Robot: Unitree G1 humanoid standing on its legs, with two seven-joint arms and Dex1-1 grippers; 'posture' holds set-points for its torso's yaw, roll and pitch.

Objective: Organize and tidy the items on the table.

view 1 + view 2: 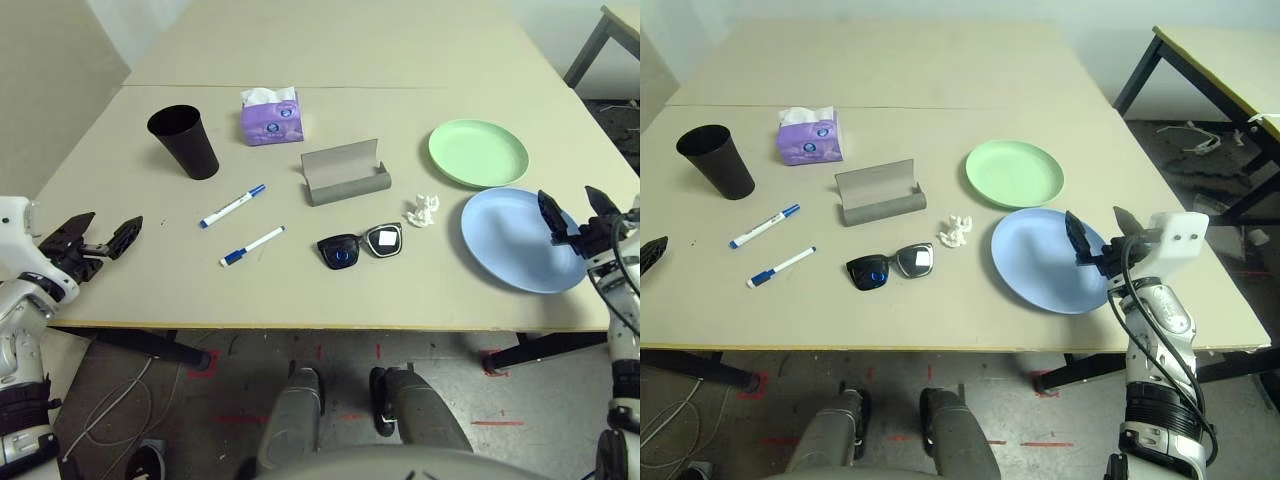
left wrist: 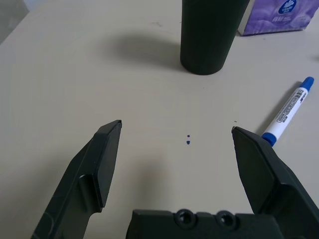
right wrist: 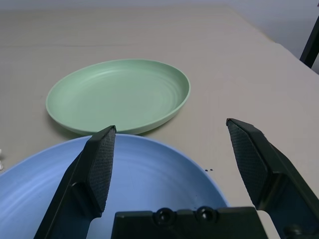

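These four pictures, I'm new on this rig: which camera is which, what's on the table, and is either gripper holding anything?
The two wide pictures come from a stereo camera on the humanoid robot's head, looking down over the table. The other two come from cameras on its wrists, each looking out between that gripper's two black fingers.

The left gripper hovers at the table's left edge, open and empty; its wrist view faces the cup and a marker. The right gripper hangs over the blue plate, also open and empty; its wrist view looks across to the green plate.

Also on the table: a tissue box, an open glasses case, a second marker, sunglasses and a crumpled tissue. Nothing is held.
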